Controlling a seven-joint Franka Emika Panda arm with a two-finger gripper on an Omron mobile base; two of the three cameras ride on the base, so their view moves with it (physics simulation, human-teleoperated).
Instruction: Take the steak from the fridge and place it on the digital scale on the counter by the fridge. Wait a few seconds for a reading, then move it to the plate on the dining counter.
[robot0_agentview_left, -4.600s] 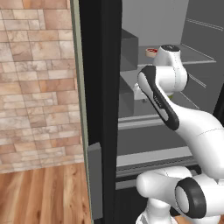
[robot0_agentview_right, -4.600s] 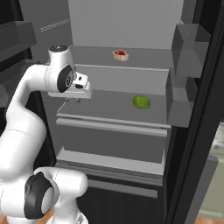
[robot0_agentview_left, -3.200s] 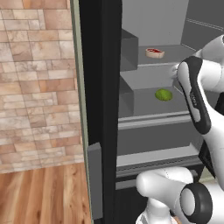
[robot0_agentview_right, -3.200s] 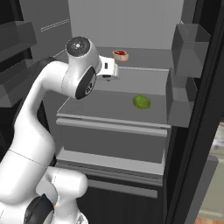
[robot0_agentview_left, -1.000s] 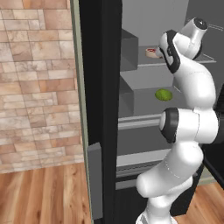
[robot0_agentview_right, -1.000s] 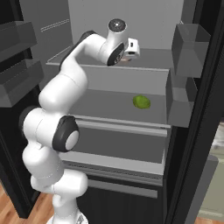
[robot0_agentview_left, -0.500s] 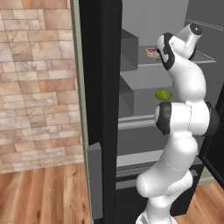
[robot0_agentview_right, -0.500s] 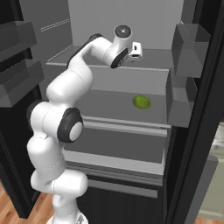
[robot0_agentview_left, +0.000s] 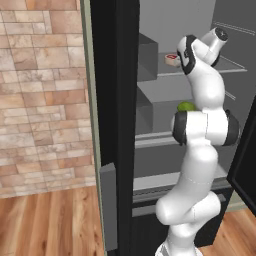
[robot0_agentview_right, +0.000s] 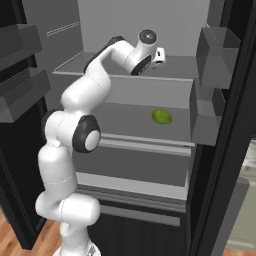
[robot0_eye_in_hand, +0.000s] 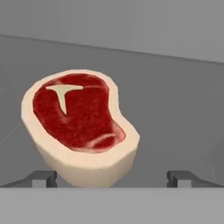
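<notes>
Left base view: 1 steak (robot0_agentview_left: 172, 59) lies on the upper fridge (robot0_agentview_left: 120, 100) shelf, partly behind the arm; 1 green fruit (robot0_agentview_left: 186, 106) sits 1 shelf lower.

Right base view: the arm hides the steak; fruit (robot0_agentview_right: 161, 117) lies below.

Hand view: gripper (robot0_eye_in_hand: 112, 177) spread wide, holding nothing; steak (robot0_eye_in_hand: 78, 124) near, long axis running far-left to near-right.

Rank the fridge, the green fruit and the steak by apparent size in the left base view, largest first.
1. fridge
2. green fruit and steak: both small and partly hidden behind the arm, too close to rank.
</notes>
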